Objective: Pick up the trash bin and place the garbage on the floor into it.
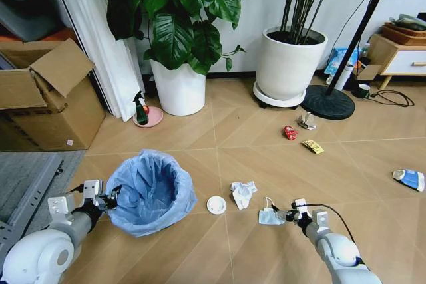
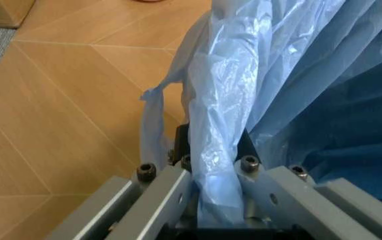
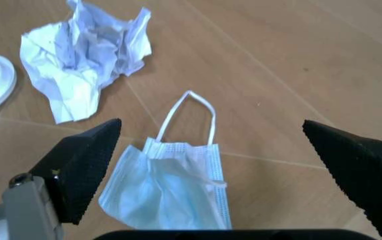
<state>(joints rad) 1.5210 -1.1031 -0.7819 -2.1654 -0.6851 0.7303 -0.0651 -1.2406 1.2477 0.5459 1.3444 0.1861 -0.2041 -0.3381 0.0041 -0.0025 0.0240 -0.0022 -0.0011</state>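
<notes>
The trash bin [image 1: 154, 191], lined with a crinkled light-blue bag, stands on the wood floor at lower left. My left gripper [image 1: 110, 198] is shut on its rim, and the left wrist view shows the bag-covered rim [image 2: 221, 125] pinched between the fingers [image 2: 248, 165]. My right gripper [image 3: 211, 129] is open, low over a light-blue face mask [image 3: 171, 200] lying flat on the floor [image 1: 269, 217]. A crumpled white tissue [image 1: 243, 193] and a white disc [image 1: 216, 205] lie between the mask and the bin. Farther off lie a crushed red can [image 1: 290, 133], a yellow wrapper [image 1: 313, 146] and a blue-and-white packet [image 1: 409, 179].
Two big white plant pots [image 1: 179, 88] [image 1: 290, 62] stand by the back wall. A green spray bottle [image 1: 140, 110] stands on a pink dish. An open cardboard box [image 1: 46, 94] is at the left, and a fan's black base [image 1: 328, 102] and a wooden cabinet [image 1: 399, 54] at the right.
</notes>
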